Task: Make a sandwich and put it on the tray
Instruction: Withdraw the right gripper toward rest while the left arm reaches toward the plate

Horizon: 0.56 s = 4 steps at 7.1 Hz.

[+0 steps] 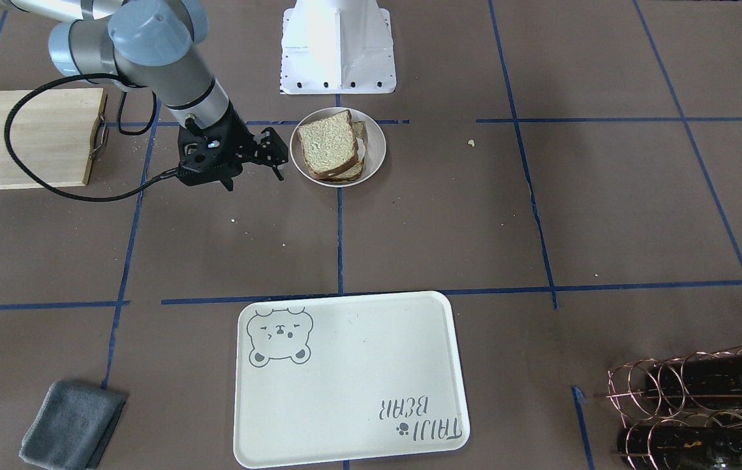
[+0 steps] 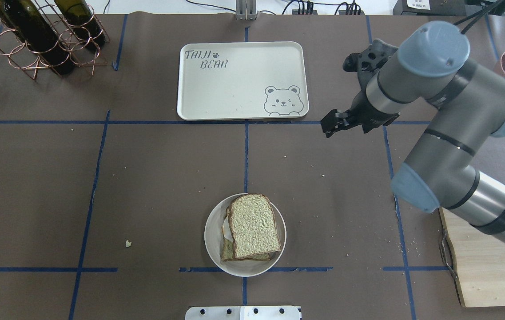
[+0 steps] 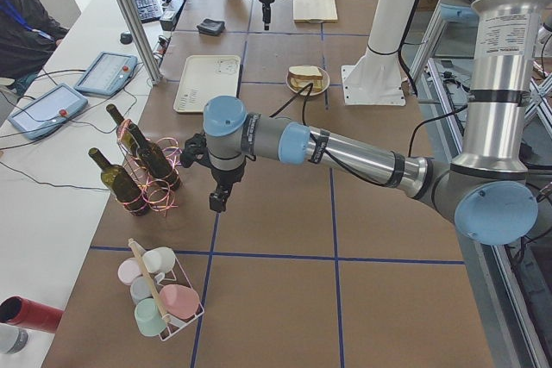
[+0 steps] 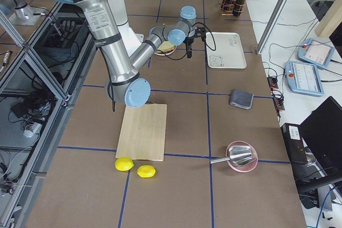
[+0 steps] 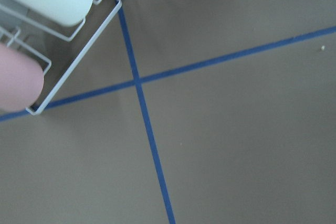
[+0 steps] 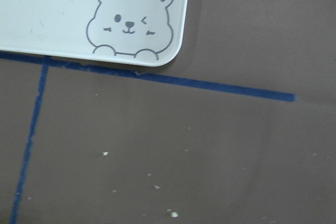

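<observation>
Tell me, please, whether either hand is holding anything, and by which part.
Nothing: the right hand hovers empty near the tray, and the left hand shows nothing in it.

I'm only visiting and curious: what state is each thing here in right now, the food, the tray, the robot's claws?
sandwich: assembled, egg edge showing between the slices, sitting in the white dish, not on the tray.
tray: empty.
right gripper: holds nothing visible, above the table; open.
left gripper: above the table; open.
grey cloth: folded.
</observation>
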Motion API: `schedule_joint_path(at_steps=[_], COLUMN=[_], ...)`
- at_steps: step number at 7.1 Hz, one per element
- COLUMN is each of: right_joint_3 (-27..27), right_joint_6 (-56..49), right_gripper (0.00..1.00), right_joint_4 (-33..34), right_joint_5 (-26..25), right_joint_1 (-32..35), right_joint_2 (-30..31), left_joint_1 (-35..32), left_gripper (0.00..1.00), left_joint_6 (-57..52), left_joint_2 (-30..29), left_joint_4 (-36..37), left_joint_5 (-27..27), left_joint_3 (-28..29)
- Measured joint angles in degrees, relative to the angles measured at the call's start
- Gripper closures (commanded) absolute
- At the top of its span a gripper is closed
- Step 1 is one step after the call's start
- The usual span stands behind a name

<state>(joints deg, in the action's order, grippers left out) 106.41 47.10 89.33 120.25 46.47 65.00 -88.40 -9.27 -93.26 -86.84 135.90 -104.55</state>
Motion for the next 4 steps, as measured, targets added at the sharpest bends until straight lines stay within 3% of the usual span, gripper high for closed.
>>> schedule_joint_path(at_steps=[2,4], right_joint_3=[-0.1,-0.3], right_joint_6=[-16.2,-33.7], right_gripper=[0.00,0.00], right_joint_4=[4.4,5.3], right_joint_5=[4.0,7.7], right_joint_1=[8.7,18.8], right_joint_2=[4.0,11.2], left_joint_1=[1.9,9.7], left_gripper=[0.00,0.00], left_joint_6=[0.5,9.3], left_joint_2=[-1.9,-3.0], left_joint_4=[-6.2,-14.5], left_joint_5=[4.6,7.2], left_joint_3=[-0.1,-2.3])
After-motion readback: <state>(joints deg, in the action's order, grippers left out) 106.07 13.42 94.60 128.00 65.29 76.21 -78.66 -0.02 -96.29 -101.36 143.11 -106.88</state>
